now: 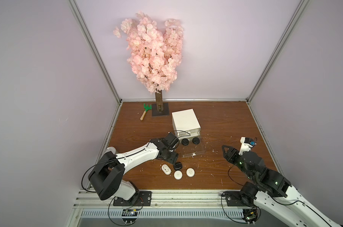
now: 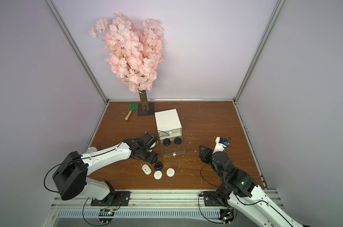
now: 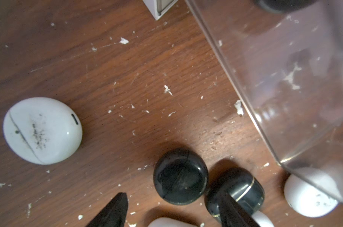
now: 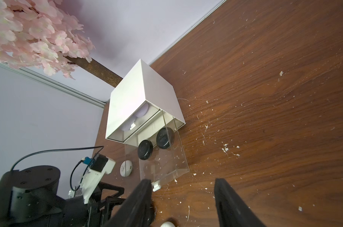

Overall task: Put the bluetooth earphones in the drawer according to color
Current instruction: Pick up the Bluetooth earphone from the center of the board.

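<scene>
The white cabinet has its lowest clear drawer pulled out, with two black earphone cases at its back. Lavender cases show inside the shut top drawer. In front of the drawer lie three white cases and two black ones. My left gripper is open low over the black pair, the round one just ahead of its fingertips. Another white case lies apart. My right gripper is open and empty, right of the drawer.
A pink blossom tree on a dark base stands at the back, with a green toy rake beside it. White crumbs are scattered over the wooden table. A round silver thing peeks out behind the left arm.
</scene>
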`<control>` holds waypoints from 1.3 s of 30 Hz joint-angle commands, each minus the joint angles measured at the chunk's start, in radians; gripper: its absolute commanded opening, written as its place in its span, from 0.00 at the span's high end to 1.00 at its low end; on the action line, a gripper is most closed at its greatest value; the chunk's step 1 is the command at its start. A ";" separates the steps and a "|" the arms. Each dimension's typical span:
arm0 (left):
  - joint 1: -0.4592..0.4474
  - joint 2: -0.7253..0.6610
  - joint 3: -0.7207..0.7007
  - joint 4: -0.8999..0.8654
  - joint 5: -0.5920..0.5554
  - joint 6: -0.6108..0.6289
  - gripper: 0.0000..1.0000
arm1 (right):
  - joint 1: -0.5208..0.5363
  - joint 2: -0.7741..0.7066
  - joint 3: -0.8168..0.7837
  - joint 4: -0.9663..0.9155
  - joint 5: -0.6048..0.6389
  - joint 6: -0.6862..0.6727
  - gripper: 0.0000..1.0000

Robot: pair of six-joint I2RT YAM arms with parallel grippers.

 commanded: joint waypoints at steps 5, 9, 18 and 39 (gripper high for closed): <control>0.010 0.026 -0.018 0.037 0.020 0.004 0.24 | -0.004 0.029 0.033 0.041 0.002 -0.020 0.41; 0.011 0.042 -0.034 0.054 0.018 0.004 0.25 | -0.004 0.041 0.036 0.049 -0.003 -0.024 0.41; 0.008 0.070 -0.045 0.078 0.022 -0.001 0.27 | -0.006 0.041 0.033 0.051 -0.003 -0.026 0.41; -0.003 0.131 -0.031 0.107 0.007 0.006 0.44 | -0.009 0.047 0.035 0.054 -0.004 -0.029 0.41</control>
